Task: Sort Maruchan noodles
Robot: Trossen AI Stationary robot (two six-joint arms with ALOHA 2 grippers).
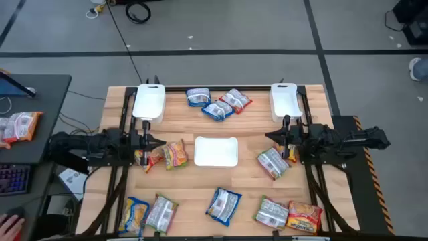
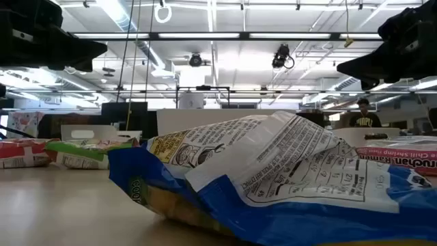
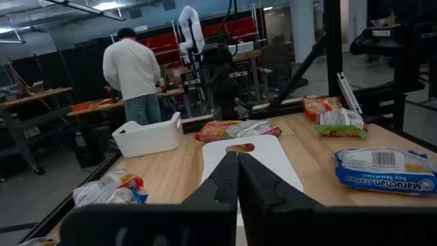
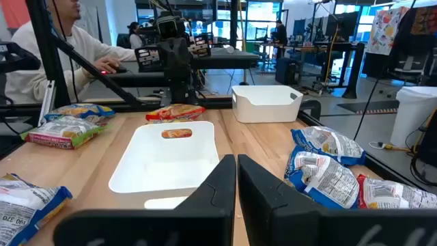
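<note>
Maruchan noodle packets lie flat and scattered on the wooden table. Two blue-white ones (image 1: 198, 98) (image 1: 217, 110) and a red-pink one (image 1: 235, 100) sit near the far edge. Two orange ones (image 1: 175, 154) (image 1: 150, 158) lie under my left gripper (image 1: 159, 140). A silvery-green one (image 1: 273, 163) lies by my right gripper (image 1: 271, 136). Several more lie along the near edge, among them a blue one (image 1: 223, 205) that fills the low view (image 2: 273, 184). Both grippers are shut and hold nothing, facing each other across the middle white tray (image 1: 216, 150); their fingers meet in the wrist views (image 3: 237, 164) (image 4: 236, 167).
A white tray stands at the far left (image 1: 148, 102) and another at the far right (image 1: 283, 100). The flat middle tray (image 3: 259, 154) (image 4: 171, 160) holds no packets. A side desk with a packet (image 1: 20, 126) stands left of the table. People are in the room beyond (image 3: 133, 75) (image 4: 41, 48).
</note>
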